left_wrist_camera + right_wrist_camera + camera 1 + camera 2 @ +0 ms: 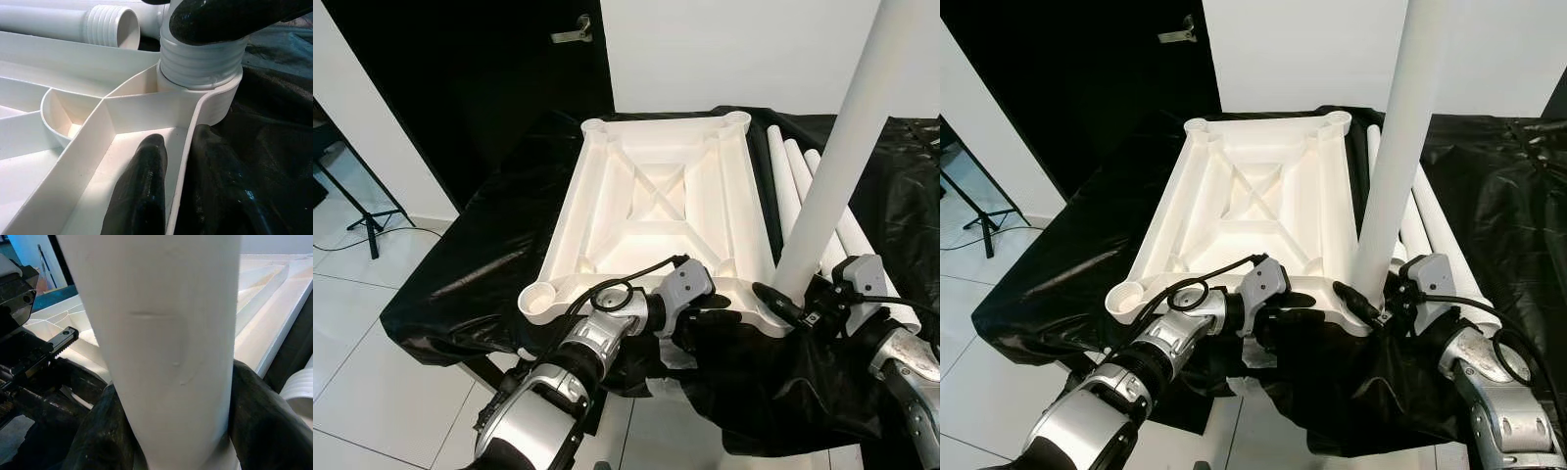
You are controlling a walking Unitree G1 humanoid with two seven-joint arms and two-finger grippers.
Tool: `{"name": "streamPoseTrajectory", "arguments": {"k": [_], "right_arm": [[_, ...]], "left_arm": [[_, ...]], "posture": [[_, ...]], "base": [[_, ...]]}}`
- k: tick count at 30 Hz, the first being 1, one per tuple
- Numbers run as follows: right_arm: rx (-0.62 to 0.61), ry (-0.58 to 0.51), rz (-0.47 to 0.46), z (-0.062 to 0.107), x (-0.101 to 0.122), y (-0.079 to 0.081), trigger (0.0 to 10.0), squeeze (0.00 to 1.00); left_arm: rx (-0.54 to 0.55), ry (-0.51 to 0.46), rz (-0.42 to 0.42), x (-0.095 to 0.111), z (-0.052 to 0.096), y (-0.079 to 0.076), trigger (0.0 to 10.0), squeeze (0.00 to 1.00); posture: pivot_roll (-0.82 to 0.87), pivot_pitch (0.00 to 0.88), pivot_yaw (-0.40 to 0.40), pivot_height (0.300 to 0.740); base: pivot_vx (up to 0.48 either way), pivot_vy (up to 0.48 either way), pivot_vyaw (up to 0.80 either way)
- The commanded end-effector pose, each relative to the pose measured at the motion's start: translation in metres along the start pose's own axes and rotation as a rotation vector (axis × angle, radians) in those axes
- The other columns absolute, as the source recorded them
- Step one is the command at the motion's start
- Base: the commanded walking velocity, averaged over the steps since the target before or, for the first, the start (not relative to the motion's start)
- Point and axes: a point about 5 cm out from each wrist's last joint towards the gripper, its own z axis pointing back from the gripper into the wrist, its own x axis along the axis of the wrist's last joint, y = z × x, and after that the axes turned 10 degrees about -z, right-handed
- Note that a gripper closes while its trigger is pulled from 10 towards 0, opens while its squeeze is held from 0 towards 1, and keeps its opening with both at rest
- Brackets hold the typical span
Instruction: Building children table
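One leg (200,68) shows its ribbed thread in the left wrist view.

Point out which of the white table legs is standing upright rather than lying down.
The leg held by the right gripper, standing in the near right corner socket of the upturned tabletop. The other legs lie flat beside the tabletop.

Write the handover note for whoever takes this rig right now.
Left claw: shut on the near rim of the upturned tabletop, steadying it.
Right claw: shut on the upright leg, low down.
That leg's threaded end sits in the near right corner socket; how far it is screwed in, I cannot tell.
Spare legs lie on the black sheet, right of the tabletop.
The other three corner sockets are empty.
Left to do: seat this leg, then fit the others.
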Motion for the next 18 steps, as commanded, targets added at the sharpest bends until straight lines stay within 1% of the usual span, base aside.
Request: {"name": "streamPoseTrajectory", "arguments": {"k": [1, 4, 5, 6, 7, 9, 10, 11, 13, 14, 15, 16, 17, 18], "right_arm": [[0.009, 0.057, -0.051, 0.003, -0.014, 0.004, 0.0, 0.0], [-0.001, 0.058, -0.072, 0.002, -0.017, 0.007, 0.0, 0.0], [-0.081, 0.019, -0.106, 0.0, -0.022, 0.016, 0.0, 0.0], [-0.214, -0.042, -0.14, -0.002, -0.025, 0.024, 0.0, 0.0], [-0.321, -0.088, -0.166, -0.002, -0.026, 0.029, 0.0, 0.0], [-0.321, -0.088, -0.166, -0.002, -0.026, 0.029, 0.0, 0.0], [-0.414, -0.127, -0.174, -0.001, -0.026, 0.031, 0.0, 0.0], [-0.414, -0.127, -0.174, -0.001, -0.026, 0.031, 0.0, 0.0], [-0.616, -0.164, -0.161, 0.009, -0.029, 0.027, 0.0, 0.0], [-0.616, -0.164, -0.161, 0.009, -0.029, 0.027, 0.0, 0.0], [-0.692, -0.172, -0.149, 0.014, -0.029, 0.023, 0.0, 0.0], [-0.692, -0.172, -0.149, 0.014, -0.029, 0.023, 0.0, 0.0], [-0.733, -0.175, -0.141, 0.018, -0.029, 0.021, 0.0, 0.0], [-0.733, -0.175, -0.141, 0.018, -0.029, 0.021, 0.0, 0.0]], "left_arm": [[-0.184, 0.049, 0.102, -0.024, 0.002, -0.026, 10.0, 0.0], [-0.185, 0.049, 0.102, -0.024, 0.002, -0.026, 10.0, 0.0], [-0.186, 0.049, 0.1, -0.024, 0.001, -0.026, 10.0, 0.0], [-0.186, 0.05, 0.098, -0.023, 0.001, -0.026, 10.0, 0.0], [-0.185, 0.05, 0.097, -0.023, 0.001, -0.026, 10.0, 0.0], [-0.185, 0.05, 0.097, -0.023, 0.001, -0.026, 10.0, 0.0], [-0.184, 0.049, 0.097, -0.023, 0.001, -0.025, 10.0, 0.0], [-0.184, 0.049, 0.097, -0.023, 0.001, -0.025, 10.0, 0.0], [-0.183, 0.05, 0.1, -0.024, 0.002, -0.026, 10.0, 0.0], [-0.183, 0.05, 0.1, -0.024, 0.002, -0.026, 10.0, 0.0], [-0.185, 0.05, 0.101, -0.024, 0.002, -0.026, 10.0, 0.0], [-0.185, 0.05, 0.101, -0.024, 0.002, -0.026, 10.0, 0.0], [-0.186, 0.051, 0.103, -0.025, 0.002, -0.027, 10.0, 0.0], [-0.186, 0.051, 0.103, -0.025, 0.002, -0.027, 10.0, 0.0]], "posture": [[0.07, 0.0, 0.061, 0.74], [0.08, 0.0, 0.06, 0.74], [0.07, 0.0, 0.059, 0.74], [0.08, 0.0, 0.057, 0.74], [0.08, 0.0, 0.057, 0.74], [0.08, 0.0, 0.057, 0.74], [0.08, 0.0, 0.055, 0.74], [0.08, 0.0, 0.055, 0.74], [0.08, 0.0, 0.058, 0.74], [0.08, 0.0, 0.058, 0.74], [0.07, 0.0, 0.061, 0.74], [0.07, 0.0, 0.061, 0.74], [0.07, 0.0, 0.061, 0.74], [0.07, 0.0, 0.061, 0.74]], "base": [[0.0, 0.0, 0.0], [0.0, 0.0, 0.0], [0.0, 0.0, 0.0], [0.0, 0.0, 0.0], [0.0, 0.0, 0.0], [0.0, 0.0, 0.0], [0.0, 0.0, 0.0], [0.0, 0.0, 0.0], [0.0, 0.0, 0.0], [0.0, 0.0, 0.0], [0.0, 0.0, 0.0], [0.0, 0.0, 0.0], [0.0, 0.0, 0.0], [0.0, 0.0, 0.0]]}}
